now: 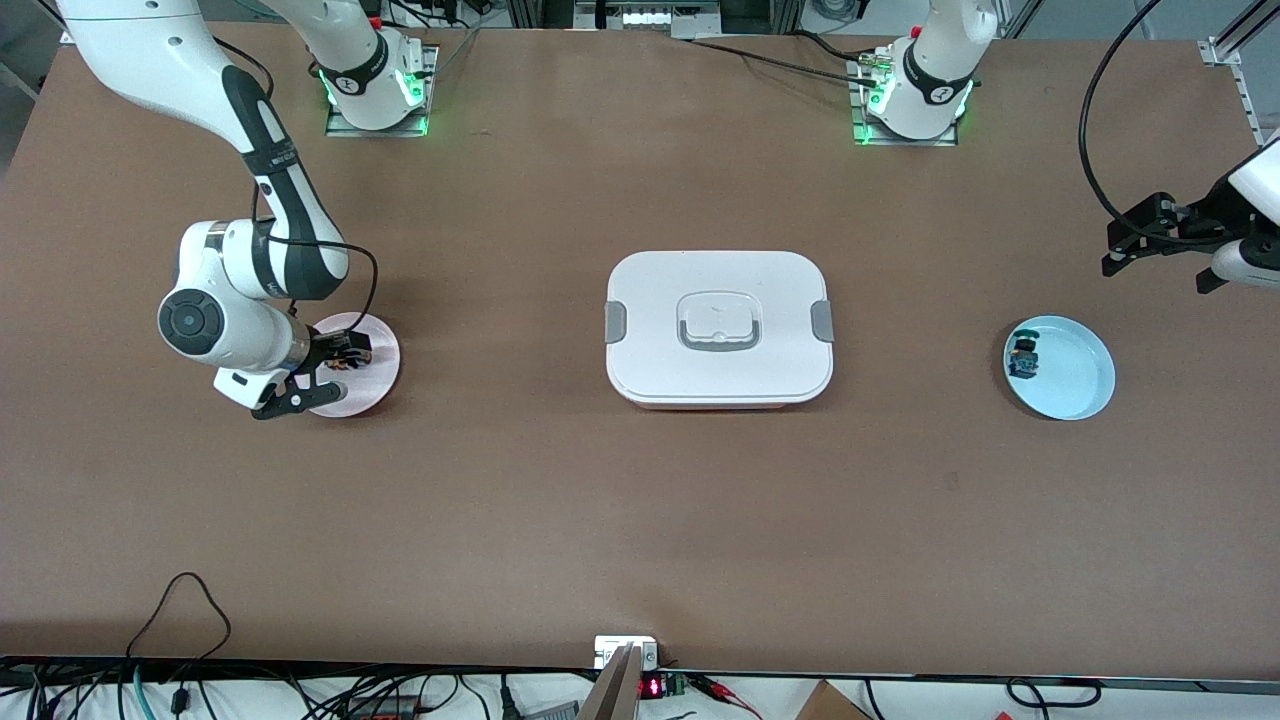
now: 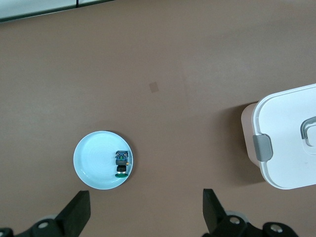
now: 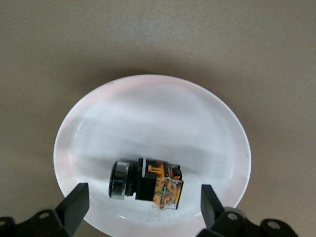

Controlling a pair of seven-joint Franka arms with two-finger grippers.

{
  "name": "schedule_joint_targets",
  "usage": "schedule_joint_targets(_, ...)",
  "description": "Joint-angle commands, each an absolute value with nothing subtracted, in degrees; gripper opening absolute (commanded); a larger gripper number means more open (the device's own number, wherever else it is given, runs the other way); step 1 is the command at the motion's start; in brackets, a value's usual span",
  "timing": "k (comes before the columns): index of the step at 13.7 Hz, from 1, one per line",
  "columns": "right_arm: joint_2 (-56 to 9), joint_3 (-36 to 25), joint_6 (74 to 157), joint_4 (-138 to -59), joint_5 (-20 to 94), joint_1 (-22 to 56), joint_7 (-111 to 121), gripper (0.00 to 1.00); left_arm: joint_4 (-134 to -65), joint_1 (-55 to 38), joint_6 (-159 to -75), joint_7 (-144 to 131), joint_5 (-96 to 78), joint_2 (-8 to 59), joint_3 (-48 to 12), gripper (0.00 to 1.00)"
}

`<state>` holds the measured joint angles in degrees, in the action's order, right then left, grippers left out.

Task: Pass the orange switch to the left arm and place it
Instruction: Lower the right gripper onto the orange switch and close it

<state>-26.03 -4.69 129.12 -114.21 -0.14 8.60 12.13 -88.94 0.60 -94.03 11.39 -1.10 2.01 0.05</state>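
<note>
The orange switch (image 1: 346, 357) lies on its side on a pink plate (image 1: 372, 384) toward the right arm's end of the table. My right gripper (image 1: 333, 366) is low over this plate, open, with a finger on either side of the switch (image 3: 147, 183) and not touching it; the plate's rim (image 3: 148, 98) fills the right wrist view. The white lidded box (image 1: 718, 325) stands at the table's middle and shows in the left wrist view (image 2: 286, 143). My left gripper (image 1: 1113, 250) hangs open and empty in the air at the left arm's end, over bare table (image 2: 145, 210).
A light blue plate (image 1: 1078, 378) toward the left arm's end holds a small switch with blue and green parts (image 1: 1023, 357); both show in the left wrist view, plate (image 2: 91, 165) and switch (image 2: 121, 163). Cables and a small device line the table edge nearest the front camera.
</note>
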Motion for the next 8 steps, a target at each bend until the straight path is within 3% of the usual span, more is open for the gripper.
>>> schedule_joint_targets(1, -25.93, -4.39, 130.08, -115.75, 2.62, 7.65, 12.84, 1.00, -86.84, 0.17, -92.55, 10.72, 0.09, 2.99, 0.09, 1.00)
schedule_joint_targets(8, -27.25, -4.48, 130.17, -115.84, 5.19, 7.21, 11.78, 1.00, -86.84, 0.09, -92.55, 10.72, 0.09, 2.99, 0.09, 1.00)
